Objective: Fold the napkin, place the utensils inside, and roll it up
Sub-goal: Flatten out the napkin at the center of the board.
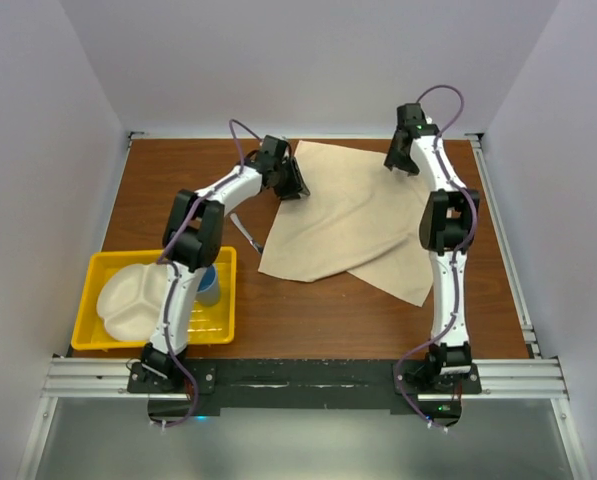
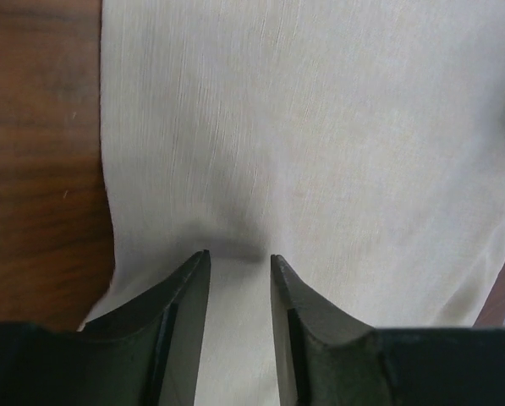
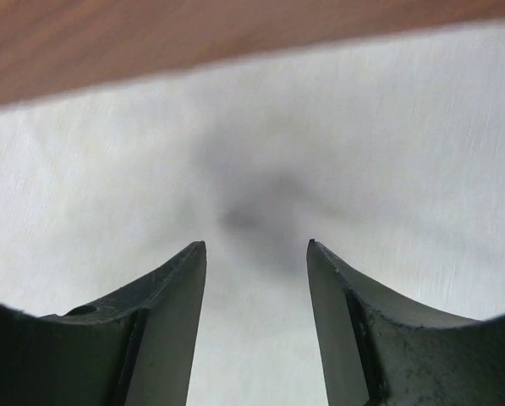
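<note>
Top view, with wrist views. At 8 o'clock on the wooden tabletop [image 1: 308, 310] sits a yellow tray [image 1: 158, 254]. It holds a white divided plate [image 1: 128, 295] and, at the plate's 3 o'clock, a blue cup [image 1: 209, 287].

The knife [image 1: 246, 230] lies flat on the bare wood by the napkin's 9 o'clock edge, its near end reaching the cloth. It is slanted, with its near end toward 5 o'clock.

The napkin [image 1: 348, 220], a plain beige cloth, is spread over the centre and far half of the tabletop. One layer appears to overlap another, and a corner reaches toward 5 o'clock.

The left gripper [image 1: 296, 185] is over the napkin's 10 o'clock edge. In the left wrist view its fingers [image 2: 184, 313] are parted by a narrow gap with nothing clamped between them. The cloth [image 2: 320, 127] lies beneath, with a dark crease just beyond the tips, and bare wood [image 2: 32, 127] shows at 9 o'clock.

The right gripper [image 1: 400, 160] is over the napkin's far corner at 1 o'clock. In the right wrist view its fingers [image 3: 167, 313] are spread wider and are likewise released. The cloth [image 3: 362, 152] fills the gap between them, blurred, with a soft shadow ahead of the tips. A strip of tabletop [image 3: 150, 42] runs across 12 o'clock.
</note>
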`<state>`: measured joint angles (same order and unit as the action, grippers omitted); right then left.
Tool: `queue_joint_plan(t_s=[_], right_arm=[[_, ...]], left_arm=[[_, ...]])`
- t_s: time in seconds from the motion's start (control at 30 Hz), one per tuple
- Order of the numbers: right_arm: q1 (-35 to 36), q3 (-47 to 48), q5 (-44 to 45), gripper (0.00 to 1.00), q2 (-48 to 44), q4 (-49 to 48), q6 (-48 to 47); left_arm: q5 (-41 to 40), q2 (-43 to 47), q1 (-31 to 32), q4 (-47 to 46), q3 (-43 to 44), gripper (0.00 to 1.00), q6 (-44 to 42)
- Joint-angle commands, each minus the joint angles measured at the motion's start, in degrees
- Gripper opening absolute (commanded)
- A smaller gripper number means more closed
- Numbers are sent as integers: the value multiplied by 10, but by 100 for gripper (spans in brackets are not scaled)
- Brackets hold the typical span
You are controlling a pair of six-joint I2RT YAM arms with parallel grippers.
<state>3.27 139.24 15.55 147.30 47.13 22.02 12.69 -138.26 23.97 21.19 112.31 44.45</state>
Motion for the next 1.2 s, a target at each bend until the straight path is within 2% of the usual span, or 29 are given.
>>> queue_joint_plan(t_s=[0.0, 0.13, 0.17, 0.23, 0.27, 0.3, 0.37, 0.4, 0.57, 0.77, 0.97, 1.17], right_arm=[[10, -68, -15, 57, -147, 110, 88], [8, -213, -65, 58, -245, 134, 99], [8, -289, -75, 58, -274, 128, 98], [8, -377, -99, 59, -360, 93, 96], [9, -463, -121, 58, -387, 83, 96], [8, -503, -125, 58, -442, 75, 101], [9, -607, -125, 57, -488, 62, 106], [8, -638, -133, 57, -531, 55, 105], [-2, -791, -119, 57, -619, 50, 110], [-55, -897, -93, 56, -675, 16, 128], [-96, -934, -109, 56, -667, -9, 126], [-98, -949, -137, 47, -650, -31, 133]], left_arm=[[-25, 156, 14, 11, -117, 42, -2], [-11, 242, 40, -6, -210, 46, -8], [-10, 257, 44, -1, -221, 46, -14], [-7, 307, 54, 8, -260, 47, -25], [0, 326, 56, 7, -277, 48, -21], [14, 362, 56, -12, -320, 48, -15], [58, 396, 56, -29, -377, 48, 6], [64, 428, 61, -40, -392, 48, 11], [69, 491, 66, -13, -418, 50, -16], [54, 540, 67, 39, -417, 52, -45], [43, 559, 65, 79, -412, 52, -61], [33, 574, 59, 86, -416, 52, -63]])
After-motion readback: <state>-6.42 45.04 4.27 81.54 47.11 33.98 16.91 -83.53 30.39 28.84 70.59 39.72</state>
